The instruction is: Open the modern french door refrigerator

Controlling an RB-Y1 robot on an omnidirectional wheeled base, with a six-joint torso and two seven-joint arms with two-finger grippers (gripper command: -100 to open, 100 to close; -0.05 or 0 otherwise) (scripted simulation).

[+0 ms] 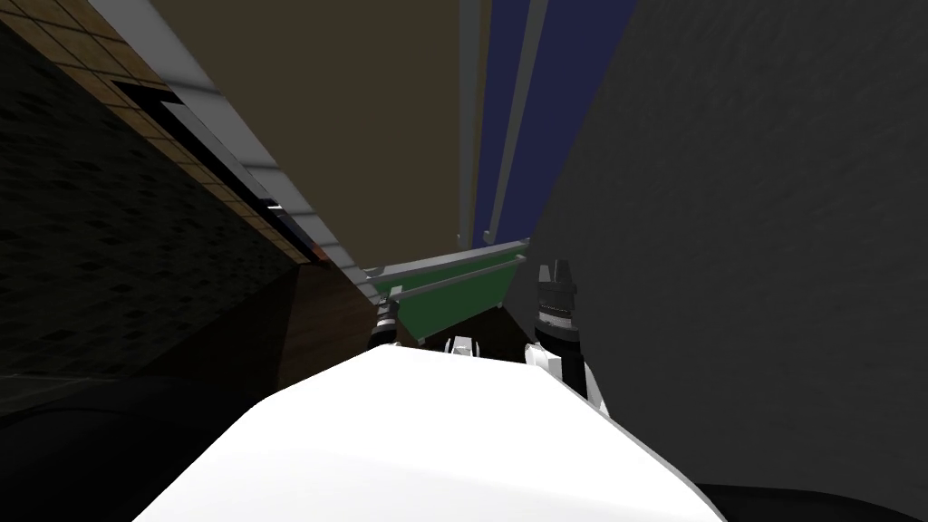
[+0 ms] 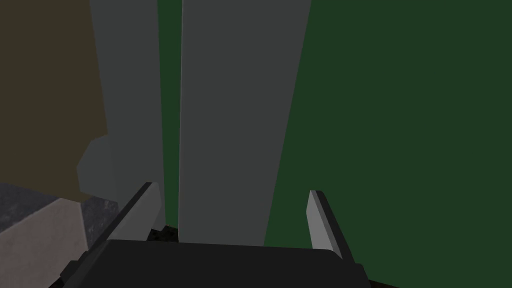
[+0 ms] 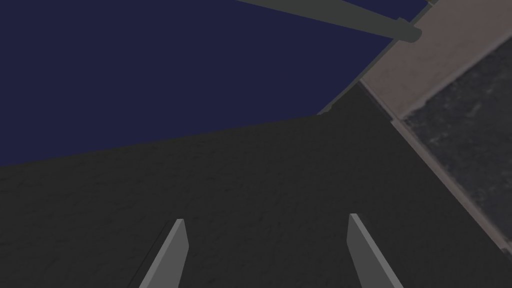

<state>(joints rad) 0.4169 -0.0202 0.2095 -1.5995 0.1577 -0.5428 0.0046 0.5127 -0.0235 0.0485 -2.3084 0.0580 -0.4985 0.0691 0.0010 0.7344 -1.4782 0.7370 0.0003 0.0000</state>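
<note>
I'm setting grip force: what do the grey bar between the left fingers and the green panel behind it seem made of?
Grey bar: flat, matte mid-grey with no gleam or grain; maybe painted metal or plastic, left open. Green panel: even dark green, matte, untextured; a smooth painted face, material unclear.

two hands (image 2: 232, 215) (image 3: 270, 250), two grey bars (image 2: 135, 100) (image 2: 230, 125), one green panel (image 2: 400, 125), two upright handles (image 1: 468, 118) (image 1: 518, 118)

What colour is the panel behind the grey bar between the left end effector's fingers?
The panel is dark green, clearest in the left wrist view.
</note>
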